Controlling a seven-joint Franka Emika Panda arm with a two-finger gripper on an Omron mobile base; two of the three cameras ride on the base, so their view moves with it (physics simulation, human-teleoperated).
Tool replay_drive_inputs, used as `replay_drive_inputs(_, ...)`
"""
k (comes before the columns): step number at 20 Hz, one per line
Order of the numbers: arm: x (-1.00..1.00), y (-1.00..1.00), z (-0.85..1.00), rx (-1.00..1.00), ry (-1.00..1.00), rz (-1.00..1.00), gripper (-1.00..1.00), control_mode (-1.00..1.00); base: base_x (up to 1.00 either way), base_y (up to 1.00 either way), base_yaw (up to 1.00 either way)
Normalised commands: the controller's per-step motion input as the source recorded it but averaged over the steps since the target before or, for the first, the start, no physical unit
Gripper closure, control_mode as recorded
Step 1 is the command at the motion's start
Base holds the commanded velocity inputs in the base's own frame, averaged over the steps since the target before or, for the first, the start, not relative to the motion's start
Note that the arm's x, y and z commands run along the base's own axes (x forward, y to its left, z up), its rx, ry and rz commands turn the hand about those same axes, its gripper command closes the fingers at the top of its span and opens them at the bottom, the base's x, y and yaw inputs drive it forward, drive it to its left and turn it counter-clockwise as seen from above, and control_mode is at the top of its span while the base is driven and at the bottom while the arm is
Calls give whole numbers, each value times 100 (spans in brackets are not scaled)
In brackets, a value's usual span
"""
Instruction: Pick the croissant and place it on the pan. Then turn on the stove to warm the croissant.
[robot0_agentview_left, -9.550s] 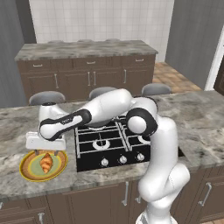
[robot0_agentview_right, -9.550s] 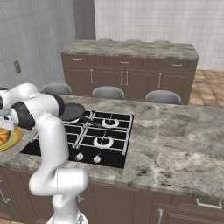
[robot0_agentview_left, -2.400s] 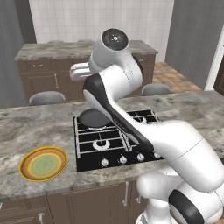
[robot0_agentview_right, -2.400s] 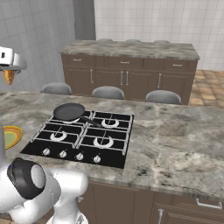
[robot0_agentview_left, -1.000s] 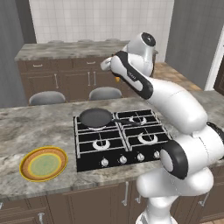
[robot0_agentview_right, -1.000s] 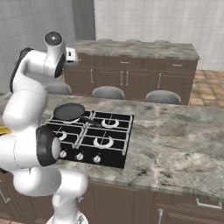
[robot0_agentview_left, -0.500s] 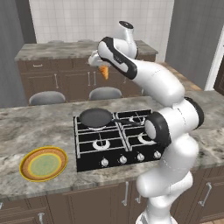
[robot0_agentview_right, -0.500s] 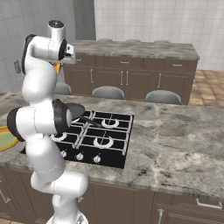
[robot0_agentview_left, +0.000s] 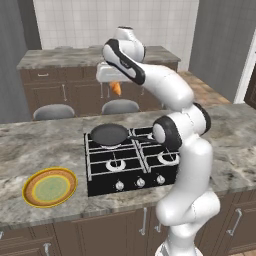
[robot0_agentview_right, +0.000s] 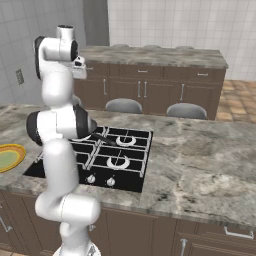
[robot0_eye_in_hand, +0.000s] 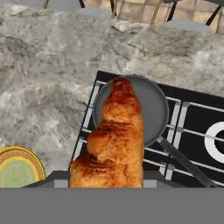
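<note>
Marble counter (robot0_agentview_left: 45, 145) carries one stove (robot0_agentview_left: 131, 160) with four burners, one pan (robot0_agentview_left: 109, 134), one yellow plate (robot0_agentview_left: 49, 186). High above the pan, my pincer (robot0_agentview_left: 113, 89) grips one croissant (robot0_eye_in_hand: 114, 138).

A yellow-rimmed plate (robot0_agentview_left: 49, 187) sits on the granite counter (robot0_agentview_left: 30, 150) before three stools (robot0_agentview_left: 120, 106).

In the hand view the croissant (robot0_eye_in_hand: 113, 144) hides part of the pan (robot0_eye_in_hand: 151, 109), whose handle runs off the lower right; the plate (robot0_eye_in_hand: 17, 168) is cut by the left edge. In the right base view the arm hides most of the pan (robot0_agentview_right: 96, 135)
</note>
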Motion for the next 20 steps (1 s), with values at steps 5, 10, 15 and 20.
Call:
replay_drive_inputs(5,-24,-2,-98,-20,17,1,100,-100,0,0,0)
replay_drive_inputs(10,-6,0,-70,-18,3,4,100,-100,0,0,0)
replay_drive_inputs(15,0,0,-44,-6,-5,2,100,-100,0,0,0)
replay_drive_inputs(20,9,0,-70,15,-15,3,100,-100,0,0,0)
